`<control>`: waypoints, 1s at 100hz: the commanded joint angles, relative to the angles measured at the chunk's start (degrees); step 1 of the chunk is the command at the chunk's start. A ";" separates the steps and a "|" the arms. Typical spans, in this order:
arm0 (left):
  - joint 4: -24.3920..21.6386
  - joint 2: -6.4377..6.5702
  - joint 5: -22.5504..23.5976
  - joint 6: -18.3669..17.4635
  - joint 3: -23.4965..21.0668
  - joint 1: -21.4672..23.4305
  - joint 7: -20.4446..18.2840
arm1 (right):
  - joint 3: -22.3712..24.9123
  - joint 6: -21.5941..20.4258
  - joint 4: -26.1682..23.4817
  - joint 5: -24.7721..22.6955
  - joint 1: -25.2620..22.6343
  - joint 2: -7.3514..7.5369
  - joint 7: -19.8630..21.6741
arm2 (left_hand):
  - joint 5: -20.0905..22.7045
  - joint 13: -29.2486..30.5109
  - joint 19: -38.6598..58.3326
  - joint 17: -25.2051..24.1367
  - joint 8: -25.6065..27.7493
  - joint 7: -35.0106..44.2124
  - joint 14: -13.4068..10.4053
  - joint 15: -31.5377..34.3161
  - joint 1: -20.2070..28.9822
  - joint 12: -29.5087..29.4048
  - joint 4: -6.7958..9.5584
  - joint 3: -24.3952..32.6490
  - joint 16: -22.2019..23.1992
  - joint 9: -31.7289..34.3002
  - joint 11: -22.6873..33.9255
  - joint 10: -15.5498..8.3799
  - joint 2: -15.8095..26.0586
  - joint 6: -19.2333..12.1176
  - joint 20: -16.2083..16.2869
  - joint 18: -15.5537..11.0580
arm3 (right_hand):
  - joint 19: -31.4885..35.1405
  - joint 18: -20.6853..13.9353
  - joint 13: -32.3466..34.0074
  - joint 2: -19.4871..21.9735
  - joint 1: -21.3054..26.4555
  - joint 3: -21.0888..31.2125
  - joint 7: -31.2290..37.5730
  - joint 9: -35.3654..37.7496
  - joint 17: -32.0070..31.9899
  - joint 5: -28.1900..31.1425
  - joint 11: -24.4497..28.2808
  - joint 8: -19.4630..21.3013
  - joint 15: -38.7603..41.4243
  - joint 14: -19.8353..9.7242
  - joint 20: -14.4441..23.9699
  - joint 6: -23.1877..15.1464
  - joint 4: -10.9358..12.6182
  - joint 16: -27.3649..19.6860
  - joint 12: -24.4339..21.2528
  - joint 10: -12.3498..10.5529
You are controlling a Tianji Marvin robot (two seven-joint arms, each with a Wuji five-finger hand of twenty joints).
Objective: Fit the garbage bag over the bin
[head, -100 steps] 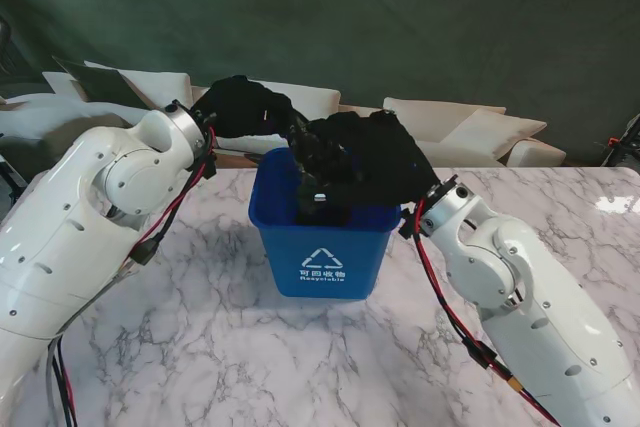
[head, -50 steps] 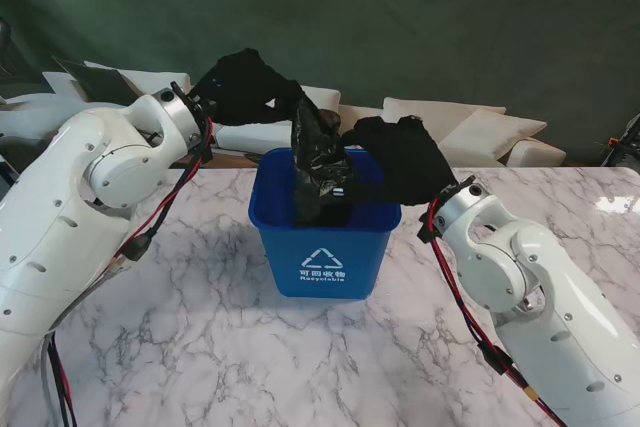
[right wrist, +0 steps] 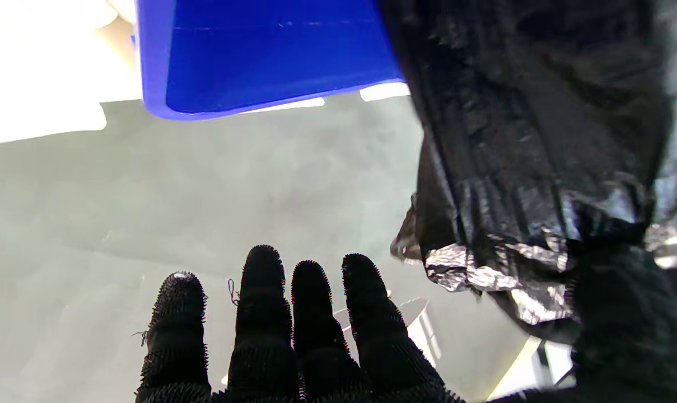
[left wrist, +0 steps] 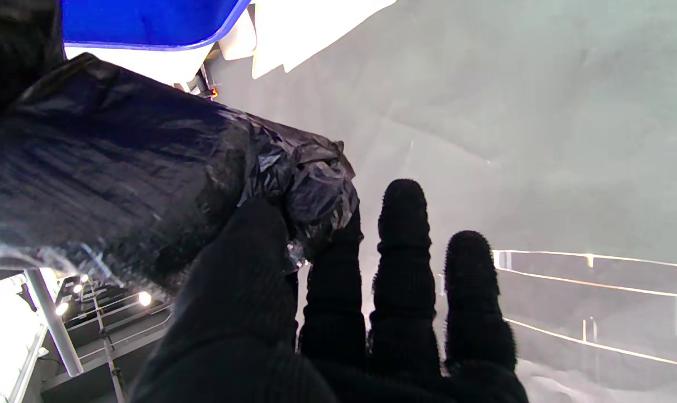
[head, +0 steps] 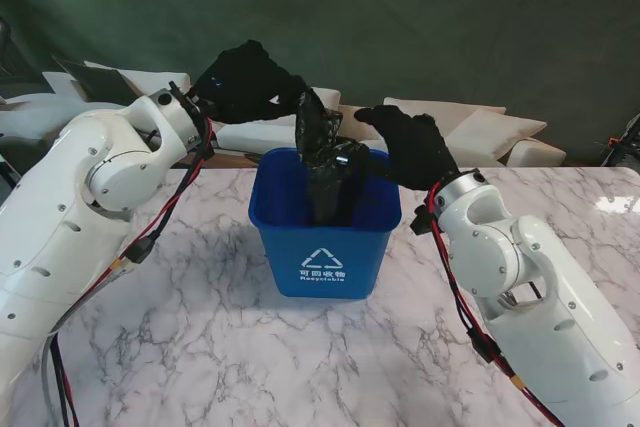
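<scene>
The blue bin [head: 325, 237] stands upright at the middle of the marble table, and its rim shows in the wrist views [left wrist: 148, 25] [right wrist: 260, 61]. The black garbage bag [head: 328, 172] hangs bunched from above the bin's far rim down into it. My left hand [head: 245, 82], in a black glove, is raised behind the bin's left side; thumb and index pinch the bag's edge [left wrist: 310, 201], the other fingers straight. My right hand [head: 410, 147] hovers over the bin's right rim with four fingers [right wrist: 293, 324] stretched out, clear of the bag [right wrist: 540, 140]; only its thumb touches the bag's edge.
White sofa cushions [head: 450, 122] lie beyond the table's far edge, in front of a dark green backdrop. The marble table top [head: 200, 347] stretches around the bin on both sides and towards me.
The left hand has risen from the bin's mouth and the hands have drawn apart. The bag has come up with the left hand into a tall narrow bunch. The right hand's fingers have straightened.
</scene>
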 commanded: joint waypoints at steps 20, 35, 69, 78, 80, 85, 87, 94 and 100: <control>-0.60 0.03 1.01 -0.94 -0.82 0.33 0.19 | 4.61 0.44 -3.05 3.05 -2.02 0.87 5.26 | -2.05 -1.02 0.19 -0.95 0.40 1.39 -0.85 -1.00 3.68 0.72 -1.15 0.24 -0.58 -0.94 -0.87 -0.65 1.22 -1.06 -0.62 -0.57 | -3.17 0.28 -1.29 -8.75 15.35 -2.78 -2.99 -4.64 -0.19 -8.86 -2.39 2.52 -3.38 -0.01 -0.13 -6.06 1.12 -1.19 -1.14 -3.49; -0.16 0.00 1.03 -0.38 -0.65 0.00 0.16 | 4.42 -1.66 -2.19 1.38 -2.60 0.43 1.73 | -2.12 -1.16 0.17 -1.05 0.35 1.49 -0.88 -0.99 3.74 0.75 -1.15 0.20 -0.60 -1.01 -0.87 -0.67 1.27 -1.12 -0.64 -0.57 | -3.64 0.59 -0.35 -6.77 10.36 -2.36 -2.31 -4.46 0.50 -9.19 -1.52 2.84 -3.75 0.04 0.15 -4.41 0.98 -1.26 -0.85 -3.46; -0.40 -0.24 1.15 -0.99 -0.34 0.18 1.90 | 1.24 2.59 -0.18 4.48 2.64 -0.17 1.46 | -2.49 -1.41 0.15 -1.15 0.31 1.69 -1.06 -1.11 3.79 0.80 -1.26 0.08 -0.71 -1.30 -0.97 -0.94 1.57 -1.40 -0.66 -0.85 | -5.55 0.88 -0.88 -5.21 3.95 -0.21 1.34 -4.54 -0.37 -5.92 -1.55 3.44 -3.73 -0.27 1.10 -3.38 0.02 -0.69 -0.89 -2.86; -0.16 -0.27 1.27 -1.28 -0.20 0.01 2.30 | 0.24 3.99 -0.02 5.91 4.25 -0.22 2.35 | -2.58 -1.49 0.14 -1.17 0.32 1.78 -1.09 -1.14 3.75 0.79 -1.31 -0.01 -0.75 -1.38 -0.98 -0.97 1.65 -1.53 -0.66 -0.96 | -5.76 1.02 -0.81 -5.59 3.71 0.11 1.54 -4.43 -0.43 -5.62 -1.56 3.49 -3.69 -0.27 1.19 -3.16 -0.06 -0.66 -0.90 -2.83; -0.05 -0.27 1.29 -1.37 -0.18 -0.05 2.37 | 0.04 4.29 0.02 6.13 4.60 -0.23 2.53 | -2.61 -1.52 0.15 -1.17 0.31 1.78 -1.11 -1.16 3.75 0.78 -1.32 -0.02 -0.76 -1.42 -1.01 -0.98 1.66 -1.55 -0.66 -0.96 | -5.81 1.02 -0.81 -5.72 3.72 0.22 1.66 -4.49 -0.43 -5.38 -1.60 3.53 -3.69 -0.32 1.21 -3.07 -0.08 -0.66 -0.91 -2.61; 0.13 -0.28 1.41 -1.54 -0.13 -0.13 2.61 | -0.39 4.71 0.18 6.27 5.39 -0.18 3.13 | -2.69 -1.57 0.15 -1.19 0.29 1.81 -1.13 -1.21 3.73 0.74 -1.36 -0.07 -0.80 -1.50 -1.06 -1.01 1.73 -1.56 -0.66 -0.95 | -5.91 1.02 -0.89 -5.91 3.51 0.38 2.30 -4.47 -0.45 -4.24 -1.67 3.78 -3.72 -0.28 1.27 -2.67 -0.14 -0.67 -0.95 -2.42; 0.18 -0.29 1.45 -1.59 -0.12 -0.14 2.72 | -0.57 4.86 0.28 6.19 5.72 -0.15 3.35 | -2.69 -1.54 0.15 -1.20 0.30 1.85 -1.15 -1.21 3.78 0.75 -1.36 -0.07 -0.81 -1.46 -1.04 -1.03 1.67 -1.61 -0.66 -0.96 | -5.95 1.02 -0.88 -5.91 3.39 0.47 2.88 -4.37 -0.44 -3.36 -1.69 4.03 -3.72 -0.23 1.30 -2.44 -0.16 -0.67 -0.97 -2.21; 0.39 -0.36 1.36 -1.68 -0.03 -0.13 3.17 | -1.11 5.53 0.66 6.01 6.80 0.02 4.54 | -2.80 -1.57 0.12 -1.26 0.27 1.88 -1.17 -1.27 3.76 0.71 -1.42 -0.15 -0.86 -1.51 -1.10 -1.08 1.74 -1.80 -0.66 -1.00 | -6.39 1.16 -0.96 -6.27 2.35 1.33 6.11 -4.31 -0.56 -1.23 -2.19 5.90 -3.86 -0.27 1.58 -1.93 -0.38 -0.75 -1.24 -1.48; 0.73 -0.46 1.26 -1.81 0.15 -0.21 3.84 | -1.64 6.89 0.98 6.74 7.88 0.17 6.02 | -2.81 -1.65 0.08 -1.34 0.25 1.94 -1.17 -1.34 3.78 0.66 -1.50 -0.20 -0.91 -1.55 -1.16 -1.09 1.77 -2.00 -0.67 -1.04 | -6.79 1.25 -1.02 -6.76 1.65 2.01 8.27 -4.05 -0.50 0.15 -2.92 7.40 -4.15 -0.24 1.59 -1.88 -0.55 -0.94 -1.58 -1.45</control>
